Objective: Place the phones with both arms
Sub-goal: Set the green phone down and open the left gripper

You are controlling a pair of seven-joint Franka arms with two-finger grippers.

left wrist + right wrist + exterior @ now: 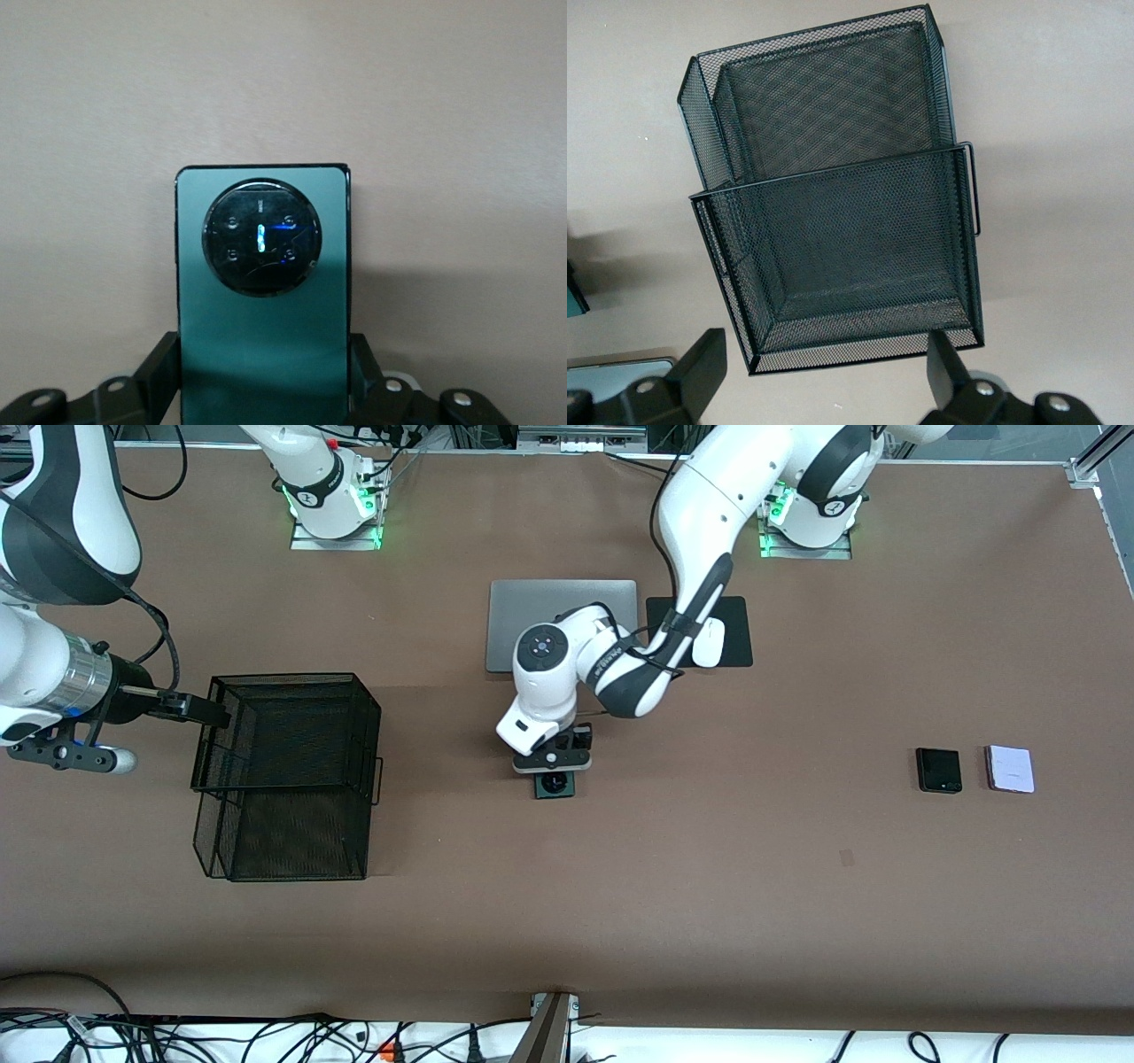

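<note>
The dark green phone [555,783] with a round black camera ring is at the table's middle. In the left wrist view it [261,266] sits between my left gripper's black fingers [159,367], which press on its two long edges. My left gripper [555,765] is shut on it, low at the table; I cannot tell whether the phone is lifted. The small black phone [938,770] and the lilac-white phone [1009,769] lie side by side toward the left arm's end. My right gripper [199,710] is open and empty beside the black mesh basket [288,775].
The mesh basket also fills the right wrist view [833,204], just ahead of the open right gripper [824,381]. A grey laptop [532,615] and a white mouse [709,642] on a black pad [735,615] lie near the robots' bases.
</note>
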